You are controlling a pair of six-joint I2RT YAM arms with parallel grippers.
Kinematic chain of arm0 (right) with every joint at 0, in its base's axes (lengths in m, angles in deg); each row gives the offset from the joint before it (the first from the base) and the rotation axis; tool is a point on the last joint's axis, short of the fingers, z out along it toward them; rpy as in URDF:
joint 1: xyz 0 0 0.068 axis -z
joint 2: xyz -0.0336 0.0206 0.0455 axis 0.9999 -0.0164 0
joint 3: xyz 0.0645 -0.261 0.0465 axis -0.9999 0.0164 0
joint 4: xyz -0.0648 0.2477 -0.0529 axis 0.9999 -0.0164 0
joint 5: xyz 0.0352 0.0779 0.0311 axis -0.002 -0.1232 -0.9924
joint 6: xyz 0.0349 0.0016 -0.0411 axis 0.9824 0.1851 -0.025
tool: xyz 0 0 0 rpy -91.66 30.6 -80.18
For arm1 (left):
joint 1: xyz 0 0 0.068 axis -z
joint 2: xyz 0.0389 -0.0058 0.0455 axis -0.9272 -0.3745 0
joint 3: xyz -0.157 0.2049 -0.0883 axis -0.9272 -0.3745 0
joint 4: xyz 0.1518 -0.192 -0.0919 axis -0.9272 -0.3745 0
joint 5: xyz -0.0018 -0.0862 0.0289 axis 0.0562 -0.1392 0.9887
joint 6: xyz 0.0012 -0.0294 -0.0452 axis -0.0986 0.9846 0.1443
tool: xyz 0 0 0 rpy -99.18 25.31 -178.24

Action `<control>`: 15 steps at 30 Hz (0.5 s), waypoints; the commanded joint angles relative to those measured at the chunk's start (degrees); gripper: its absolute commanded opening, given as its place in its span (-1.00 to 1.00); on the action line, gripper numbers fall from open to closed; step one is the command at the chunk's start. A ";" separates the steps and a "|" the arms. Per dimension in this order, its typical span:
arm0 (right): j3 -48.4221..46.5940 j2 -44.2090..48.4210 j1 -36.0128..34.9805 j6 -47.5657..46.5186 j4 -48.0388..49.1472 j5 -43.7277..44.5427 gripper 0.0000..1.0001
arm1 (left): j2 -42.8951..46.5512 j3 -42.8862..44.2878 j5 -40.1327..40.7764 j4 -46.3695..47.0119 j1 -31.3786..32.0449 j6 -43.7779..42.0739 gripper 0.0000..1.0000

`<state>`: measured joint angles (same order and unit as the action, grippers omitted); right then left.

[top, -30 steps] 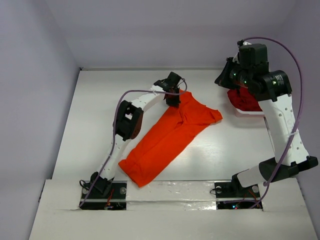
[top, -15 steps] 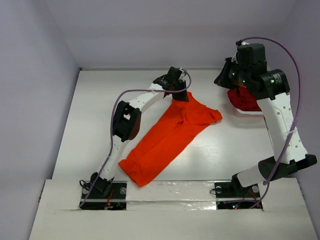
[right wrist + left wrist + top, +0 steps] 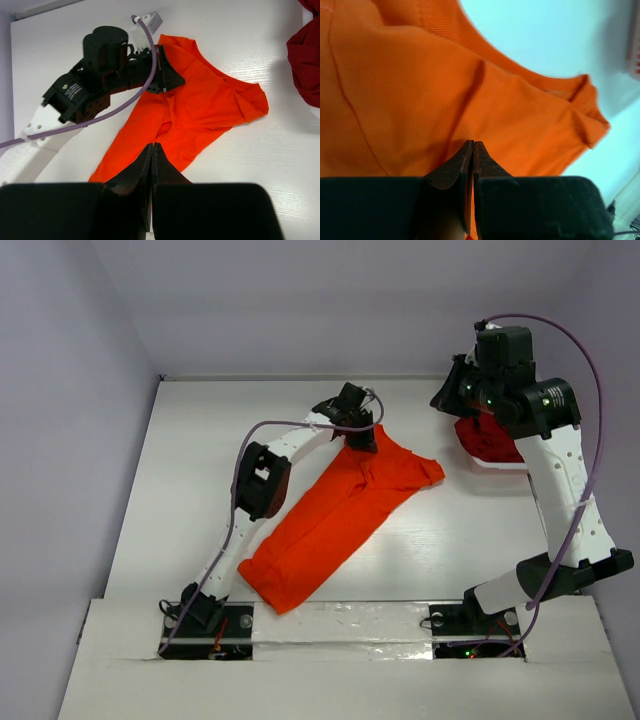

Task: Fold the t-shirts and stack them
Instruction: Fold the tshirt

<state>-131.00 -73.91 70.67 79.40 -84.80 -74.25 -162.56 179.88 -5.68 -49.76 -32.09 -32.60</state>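
Observation:
The bright orange t-shirt (image 3: 340, 515) lies folded lengthwise in a long diagonal strip on the white table, one sleeve sticking out to the right. It also shows in the left wrist view (image 3: 420, 100) and the right wrist view (image 3: 200, 110). My left gripper (image 3: 362, 436) is shut, just above the shirt's far collar end; I see no cloth lifted by it. Dark red t-shirts (image 3: 487, 440) lie bunched in the basket, also at the right wrist view's edge (image 3: 306, 60). My right gripper (image 3: 452, 395) is shut and empty, held high near the basket.
The white lattice basket (image 3: 500, 466) stands at the back right of the table. The left arm (image 3: 262, 475) reaches along the shirt's left side. Grey walls close the table at the back and both sides.
The left gripper shifted a little right along the shirt's far end, rose, then dipped back. The orange shirt and the right arm have not visibly moved.

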 commanded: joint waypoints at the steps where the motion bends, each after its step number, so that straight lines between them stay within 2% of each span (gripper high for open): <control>1: -0.56 -0.06 0.29 -0.40 1.42 0.16 -1.00 | -3.04 6.08 1.65 -2.83 0.20 -0.47 -1.00; 6: -0.29 0.03 0.29 -0.13 1.33 -0.27 -1.00 | -4.90 6.72 4.28 -5.82 -1.03 2.33 -1.00; 15: 1.55 1.26 0.29 0.48 1.42 -1.24 -1.00 | -6.13 3.64 5.87 -6.70 -7.53 7.17 -1.00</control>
<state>-130.48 -73.84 70.67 79.51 -84.76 -74.45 -166.91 184.51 -3.14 -54.17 -36.17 -27.16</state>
